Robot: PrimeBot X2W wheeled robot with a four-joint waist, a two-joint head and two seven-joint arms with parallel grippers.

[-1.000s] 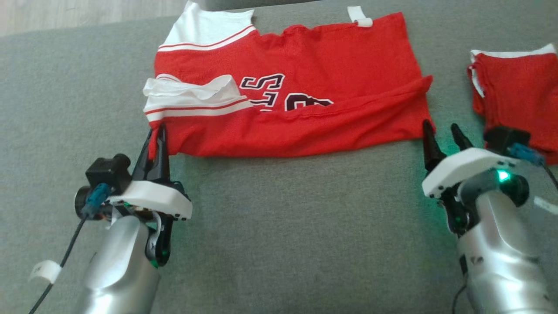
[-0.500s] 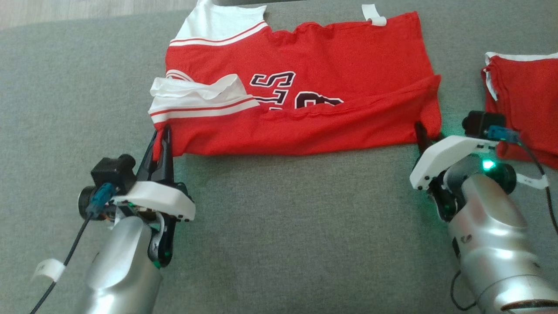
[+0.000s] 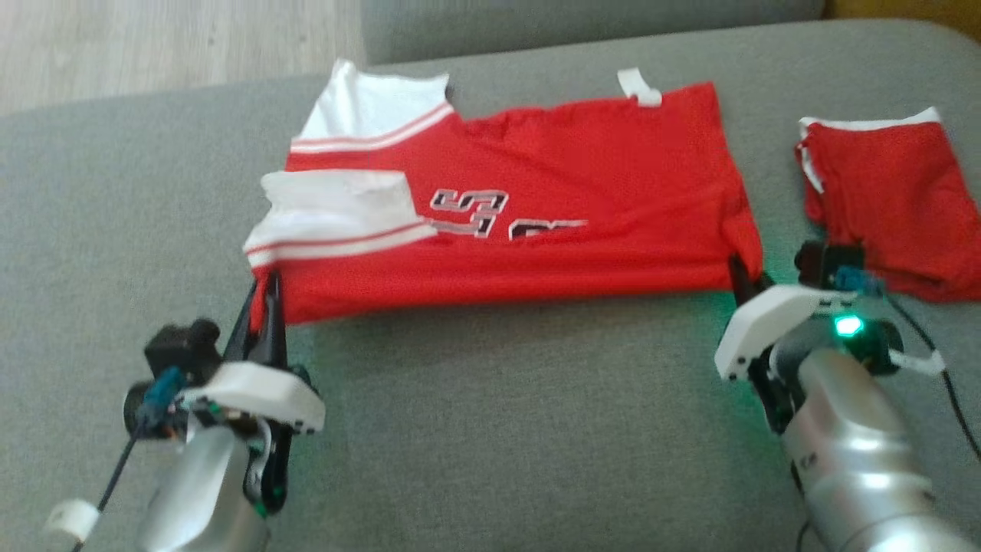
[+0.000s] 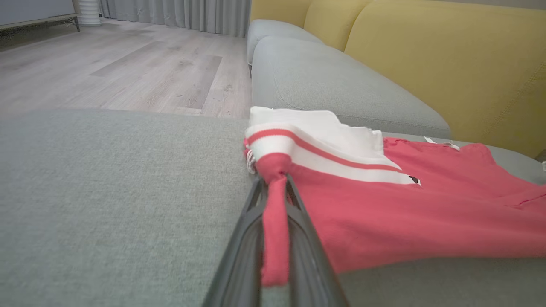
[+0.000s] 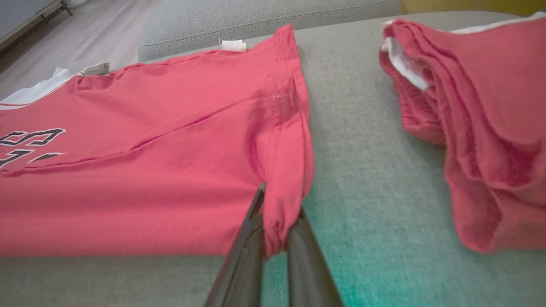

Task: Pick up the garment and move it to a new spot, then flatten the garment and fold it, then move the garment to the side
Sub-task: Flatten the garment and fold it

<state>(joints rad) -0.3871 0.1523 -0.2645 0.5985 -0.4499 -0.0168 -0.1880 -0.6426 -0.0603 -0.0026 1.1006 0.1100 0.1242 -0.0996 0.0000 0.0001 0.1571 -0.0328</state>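
Since a moment ago the right gripper (image 5: 276, 213) has clenched onto a hem corner of the red-and-white cloth jersey (image 3: 567, 161), while the left gripper (image 4: 275, 192) grasps the opposite corner between its jaws.

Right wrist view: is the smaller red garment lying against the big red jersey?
No, a strip of bare grey cushion lies between the smaller red garment and the red jersey.

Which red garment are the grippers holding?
The large jersey with white sleeves and black lettering: the left gripper and right gripper pinch its near corners. The smaller red garment lies folded to its right, in neither gripper.
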